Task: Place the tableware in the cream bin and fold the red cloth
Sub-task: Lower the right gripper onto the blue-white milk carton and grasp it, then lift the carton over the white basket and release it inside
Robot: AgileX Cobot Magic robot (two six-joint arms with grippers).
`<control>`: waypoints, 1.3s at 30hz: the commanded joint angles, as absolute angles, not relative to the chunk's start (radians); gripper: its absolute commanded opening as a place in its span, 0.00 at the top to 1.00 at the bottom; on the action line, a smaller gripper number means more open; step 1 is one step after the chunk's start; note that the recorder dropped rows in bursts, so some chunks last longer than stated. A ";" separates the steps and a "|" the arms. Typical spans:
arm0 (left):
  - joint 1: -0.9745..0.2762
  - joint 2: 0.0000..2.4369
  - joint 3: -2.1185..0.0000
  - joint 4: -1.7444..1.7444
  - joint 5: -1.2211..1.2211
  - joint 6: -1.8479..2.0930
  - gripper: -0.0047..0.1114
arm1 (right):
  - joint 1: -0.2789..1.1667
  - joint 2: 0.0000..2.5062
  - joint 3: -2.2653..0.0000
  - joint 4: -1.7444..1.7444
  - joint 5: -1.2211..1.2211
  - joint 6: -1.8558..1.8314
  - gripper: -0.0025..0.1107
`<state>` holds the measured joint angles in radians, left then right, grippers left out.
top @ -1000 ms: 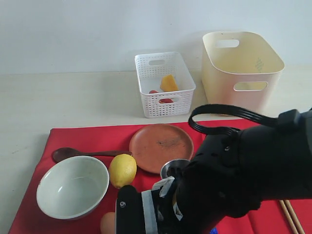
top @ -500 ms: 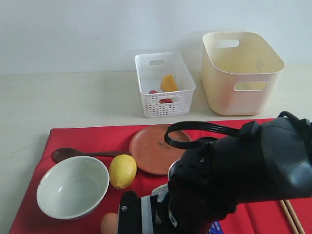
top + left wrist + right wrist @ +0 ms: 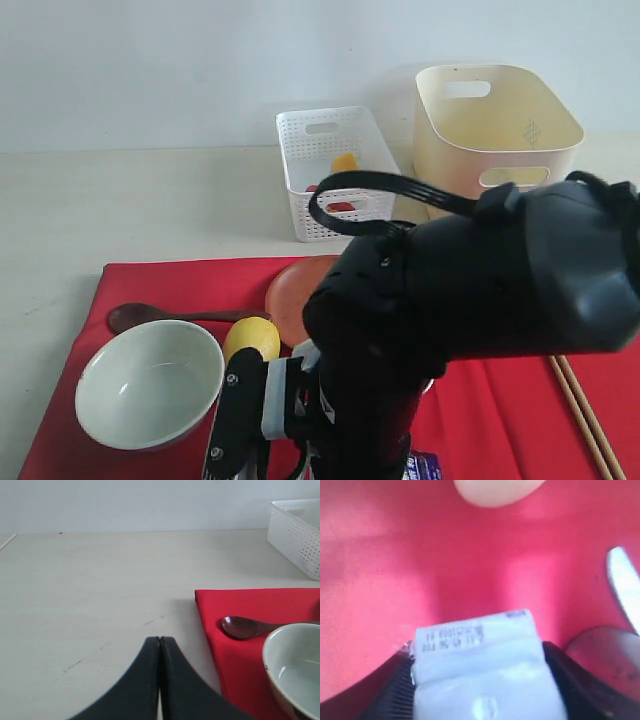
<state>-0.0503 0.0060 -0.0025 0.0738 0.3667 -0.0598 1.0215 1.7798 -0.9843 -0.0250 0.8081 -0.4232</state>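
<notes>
Tableware on the red cloth (image 3: 180, 280), which lies spread flat on the table (image 3: 130, 200): pale green-white bowl (image 3: 150, 383) at the near left corner; dark wooden spoon (image 3: 150, 316) just behind it; terracotta plate (image 3: 290, 290), mostly hidden by the right arm (image 3: 470, 290); wooden chopsticks (image 3: 585, 410) at the right side; knife blade (image 3: 622, 580) and steel cup (image 3: 600, 647), close together in the right wrist view. Cream bin (image 3: 497, 130): upright at the back right, off the cloth, beside the white lattice basket (image 3: 335, 170). Lemon (image 3: 250, 335): between bowl and plate. Egg (image 3: 495, 487): on the cloth, apart from the carton. Right gripper (image 3: 480, 680): pads against both sides of the milk carton (image 3: 475, 645), clasping it. Left gripper (image 3: 160, 642): clenched on nothing, fingers pressed together over bare table beside the cloth's corner.
</notes>
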 commanded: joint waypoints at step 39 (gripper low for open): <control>-0.048 0.000 0.000 0.075 0.359 -0.061 0.96 | 0.588 1.414 -1.192 -0.039 0.477 -0.176 0.98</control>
<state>-0.0503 0.0060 -0.0025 0.0738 0.3667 -0.0598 0.6319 1.3484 -1.1077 -0.0781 0.5308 -0.1845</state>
